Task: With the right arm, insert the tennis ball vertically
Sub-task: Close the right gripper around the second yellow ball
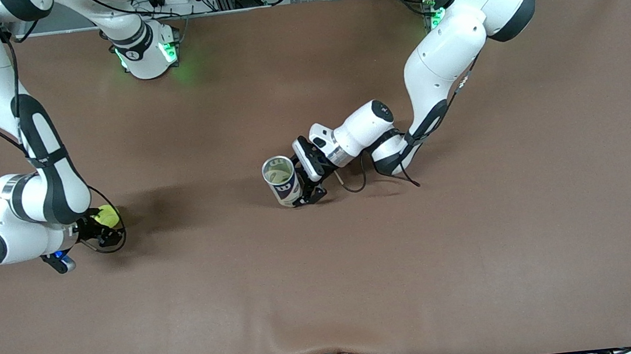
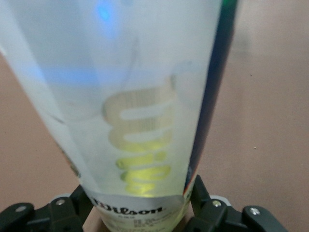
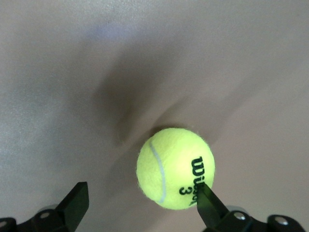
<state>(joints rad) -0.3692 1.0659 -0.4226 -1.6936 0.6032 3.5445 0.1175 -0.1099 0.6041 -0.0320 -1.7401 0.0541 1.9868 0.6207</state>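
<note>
A yellow-green tennis ball (image 1: 108,215) lies on the brown table mat toward the right arm's end. In the right wrist view the ball (image 3: 175,167) sits between my right gripper's (image 3: 142,205) spread fingers, close against one finger and apart from the other. My right gripper (image 1: 101,227) is open and low over the ball. A Wilson ball can (image 1: 282,181) stands upright mid-table with its top open. My left gripper (image 1: 300,185) is shut on the can's lower part, as the left wrist view shows for the can (image 2: 135,111) and gripper (image 2: 140,215).
The brown mat (image 1: 473,231) covers the whole table. The two arm bases stand along the table edge farthest from the front camera. A loose cable (image 1: 354,184) hangs from the left wrist down to the mat beside the can.
</note>
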